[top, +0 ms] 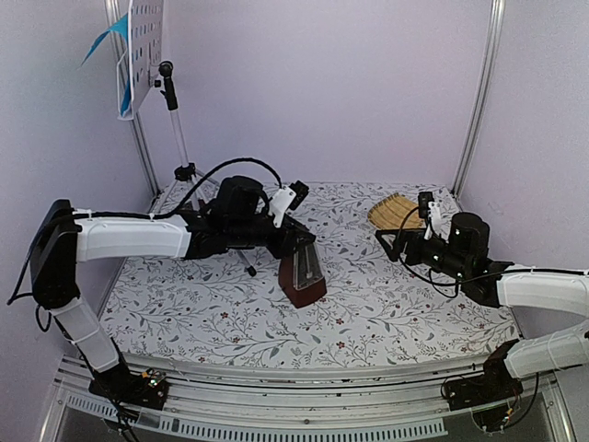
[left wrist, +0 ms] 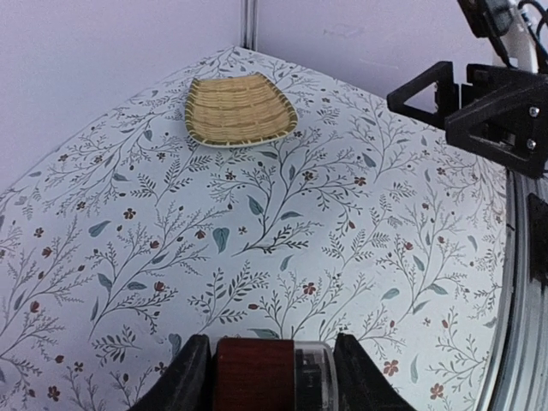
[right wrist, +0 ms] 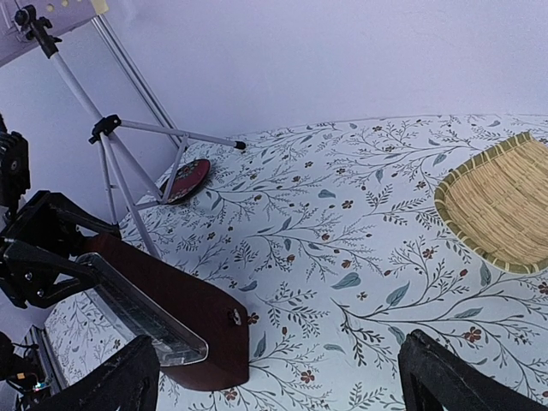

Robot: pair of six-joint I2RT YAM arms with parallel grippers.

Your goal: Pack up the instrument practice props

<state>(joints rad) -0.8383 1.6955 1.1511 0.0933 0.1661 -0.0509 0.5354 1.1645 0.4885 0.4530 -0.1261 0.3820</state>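
Top external view: the metronome [top: 302, 272] is at mid-frame over the table [top: 184, 313], tilted, narrow end up; whether its base touches the cloth I cannot tell.
Hold: the left gripper [top: 293, 241] is clamped on the metronome's upper part; in the left wrist view one finger presses the brown back, the other the clear front cover.
Free arm: the right gripper [right wrist: 282, 390] is spread wide with nothing in it, right of centre, near the woven tray [top: 396, 212].
Handling: a stiff, hard case, probably bottom-heavy. The clear front cover [right wrist: 141, 312] looks smooth (likely slippery and easy to crack), so the brown sides are the safer place to grip. The taper could let it slide out downward.
Other props: the music stand [top: 175, 120] is at upper left with the music sheets [top: 106, 37] on its desk; it looks tall, thin-legged and easy to tip.
Edges: the tripod legs [right wrist: 120, 171] are just beside the metronome, at its left.
Open room: bare cloth runs between metronome and tray; metal frame posts [top: 479, 92] mark the back corners.
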